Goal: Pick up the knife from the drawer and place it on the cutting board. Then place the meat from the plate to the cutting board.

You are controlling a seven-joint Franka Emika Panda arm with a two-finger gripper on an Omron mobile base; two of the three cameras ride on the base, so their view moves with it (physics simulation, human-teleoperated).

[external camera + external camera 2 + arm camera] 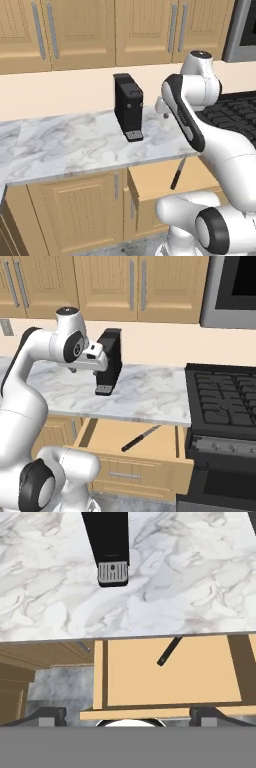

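The drawer stands pulled open under the marble counter. In it lies the knife, dark handle toward the front, with its grey blade partly under the counter's edge. The knife also lies in the drawer beside my arm. My gripper hangs above the drawer, in front of the coffee machine, well above the knife. In the hand view the fingertips stand wide apart, open and empty, with the knife in the drawer below. The cutting board, plate and meat are out of view.
A black coffee machine stands on the marble counter close to my hand. A black stove adjoins the counter on the right, with a microwave above. Wall cabinets hang overhead, and base cabinet doors sit left of the drawer.
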